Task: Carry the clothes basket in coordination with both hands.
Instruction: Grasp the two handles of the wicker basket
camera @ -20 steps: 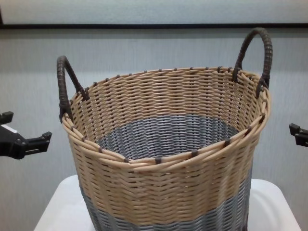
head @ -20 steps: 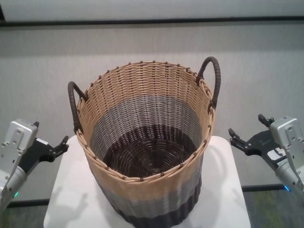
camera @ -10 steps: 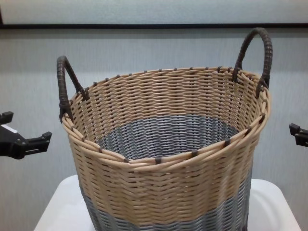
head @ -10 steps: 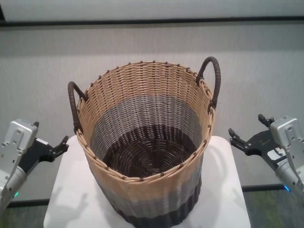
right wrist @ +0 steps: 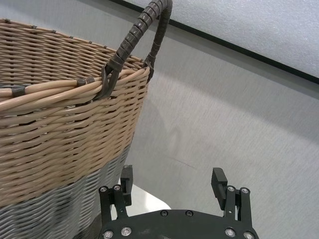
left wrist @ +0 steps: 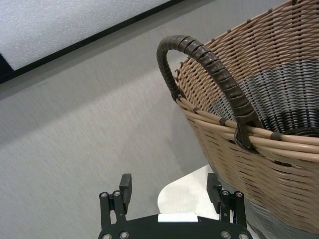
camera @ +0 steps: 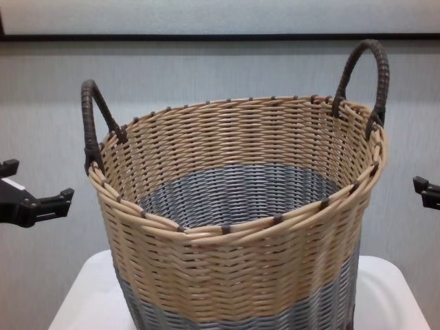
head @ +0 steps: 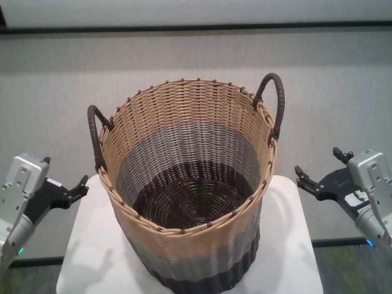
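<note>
Two dark loop handles [head: 274, 104] give the obvious holds on the basket [head: 190, 184], judged stiff, light and empty, standing on the white bench [head: 288, 257] between left gripper [head: 78, 187] and right gripper [head: 306, 179], fingers open, untouching.

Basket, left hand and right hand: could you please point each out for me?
Basket [head: 184, 242], head view, front outer wall.
Left hand [head: 72, 192], head view, between its fingertips.
Right hand [head: 306, 179], head view, between its fingertips.
</note>
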Motion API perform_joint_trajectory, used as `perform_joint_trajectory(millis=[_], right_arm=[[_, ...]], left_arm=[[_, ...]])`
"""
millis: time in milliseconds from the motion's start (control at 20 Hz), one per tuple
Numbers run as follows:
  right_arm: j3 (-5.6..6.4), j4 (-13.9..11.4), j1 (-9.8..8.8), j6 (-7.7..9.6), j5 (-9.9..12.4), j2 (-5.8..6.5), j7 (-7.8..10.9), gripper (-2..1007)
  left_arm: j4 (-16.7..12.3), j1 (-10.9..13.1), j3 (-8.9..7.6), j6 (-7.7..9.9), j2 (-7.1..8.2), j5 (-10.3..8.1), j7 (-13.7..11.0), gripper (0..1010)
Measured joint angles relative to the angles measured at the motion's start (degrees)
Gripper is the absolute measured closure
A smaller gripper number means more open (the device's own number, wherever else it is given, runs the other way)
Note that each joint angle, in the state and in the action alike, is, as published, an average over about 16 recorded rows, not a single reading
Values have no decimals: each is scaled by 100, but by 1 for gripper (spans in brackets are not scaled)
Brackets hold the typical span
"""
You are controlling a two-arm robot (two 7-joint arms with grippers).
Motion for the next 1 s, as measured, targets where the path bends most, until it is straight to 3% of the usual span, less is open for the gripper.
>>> perform_joint_trajectory(millis=[600,1000], right_arm=[[10,-15,-9,10,-9,8,-8,2],[128,-269,-117,208,-86,175,15,2]], left_arm=[[-35,15,-13,53,29,2,-28,10],[-251,82,-133,486,261,-57,-264,10]])
